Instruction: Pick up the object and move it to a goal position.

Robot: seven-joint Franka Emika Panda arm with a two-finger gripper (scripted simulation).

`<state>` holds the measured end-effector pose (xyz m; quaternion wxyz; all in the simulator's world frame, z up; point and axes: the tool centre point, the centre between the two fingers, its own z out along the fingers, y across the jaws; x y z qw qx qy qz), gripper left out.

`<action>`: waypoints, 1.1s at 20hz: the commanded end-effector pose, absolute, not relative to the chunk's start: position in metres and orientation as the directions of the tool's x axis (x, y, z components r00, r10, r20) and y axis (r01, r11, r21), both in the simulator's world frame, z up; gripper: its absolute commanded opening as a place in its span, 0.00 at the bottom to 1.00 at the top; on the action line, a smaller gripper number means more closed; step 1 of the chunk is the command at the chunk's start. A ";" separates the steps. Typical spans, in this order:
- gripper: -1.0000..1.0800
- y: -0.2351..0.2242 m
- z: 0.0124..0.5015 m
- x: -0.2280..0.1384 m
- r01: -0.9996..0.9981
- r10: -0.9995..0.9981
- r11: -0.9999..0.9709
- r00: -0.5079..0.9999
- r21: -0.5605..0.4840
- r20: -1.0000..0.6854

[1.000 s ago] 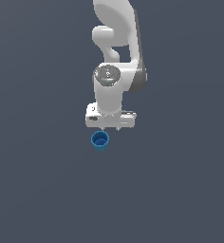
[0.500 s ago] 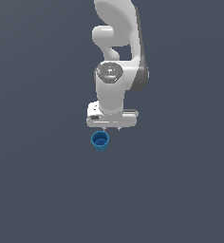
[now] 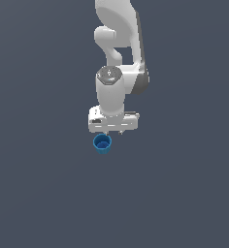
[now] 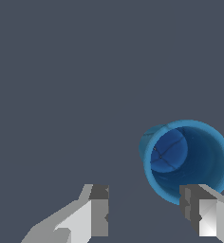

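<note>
The object is a small bright blue round cup (image 3: 102,144), standing upright on the grey floor with its hollow inside showing. My white gripper (image 3: 112,130) hangs just above and behind it in the exterior view, a little toward that view's right. In the wrist view the cup (image 4: 187,159) lies off to one side of the gripper (image 4: 144,209), whose two fingers stand wide apart and open. One fingertip (image 4: 190,203) overlaps the cup's rim, while the other (image 4: 99,204) is over bare floor. Nothing sits between the fingers.
A plain dark grey floor (image 3: 48,193) spreads all around the cup. The white arm (image 3: 119,43) rises above the gripper.
The arm has edged slightly lower toward the cup. The cup has not moved.
</note>
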<state>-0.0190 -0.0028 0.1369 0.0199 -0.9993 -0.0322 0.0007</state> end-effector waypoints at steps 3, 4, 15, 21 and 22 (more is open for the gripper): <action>0.62 -0.005 0.128 -0.019 0.114 0.111 -0.992 0.992 -0.049 0.052; 0.62 -0.006 0.126 -0.019 0.127 0.123 -0.991 0.990 -0.050 0.067; 0.62 -0.016 0.107 -0.024 0.256 0.245 -0.966 0.945 -0.026 0.215; 0.62 -0.020 0.103 -0.028 0.293 0.282 -0.956 0.923 -0.004 0.261; 0.62 -0.020 0.102 -0.028 0.297 0.286 -0.955 0.921 -0.001 0.266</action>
